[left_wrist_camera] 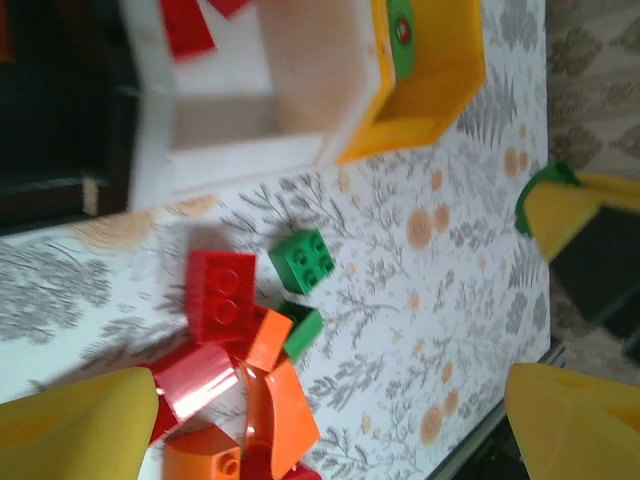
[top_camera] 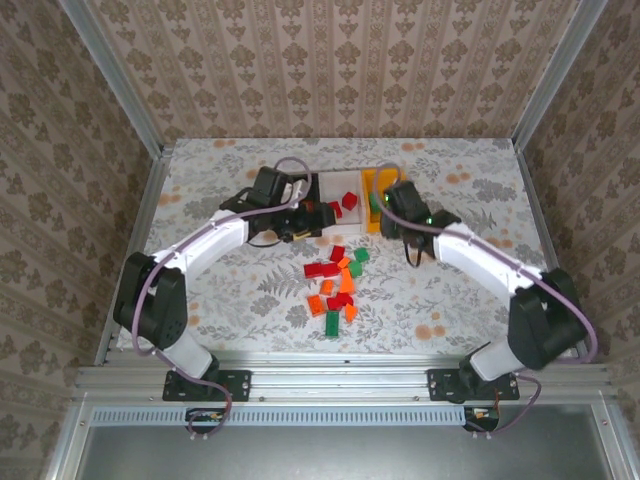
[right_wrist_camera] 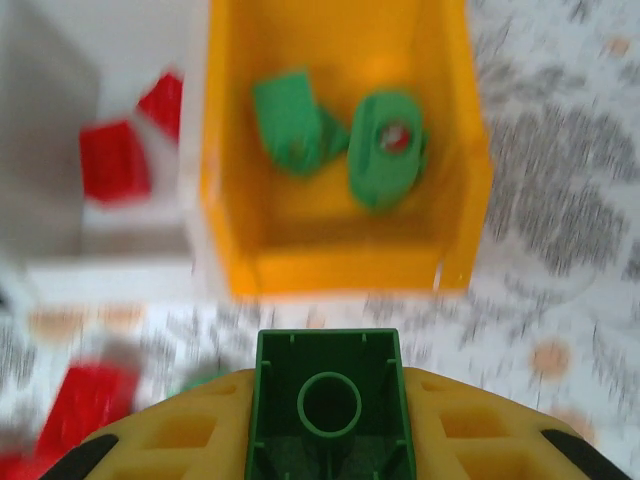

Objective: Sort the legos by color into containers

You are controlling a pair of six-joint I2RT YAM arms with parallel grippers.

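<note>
The legos lie in a loose pile (top_camera: pixel 340 285) of red, orange and green bricks at mid-table. My right gripper (right_wrist_camera: pixel 327 420) is shut on a green brick (right_wrist_camera: pixel 327 360), hollow underside showing, just in front of the orange-yellow bin (right_wrist_camera: pixel 340 270), which holds two green pieces (right_wrist_camera: pixel 295 125). The white bin (right_wrist_camera: pixel 110 270) beside it holds red bricks (right_wrist_camera: pixel 115 160). My left gripper (left_wrist_camera: pixel 330 400) hangs open over the pile's far edge, above a green brick (left_wrist_camera: pixel 303 260), a red brick (left_wrist_camera: pixel 222 295) and orange pieces (left_wrist_camera: pixel 280 400). The black bin (left_wrist_camera: pixel 50 120) is to the white bin's left.
From above, the white bin (top_camera: pixel 335 182) and orange-yellow bin (top_camera: pixel 369 180) stand side by side at the back, with both grippers close in front of them. Patterned walls and metal rails enclose the table.
</note>
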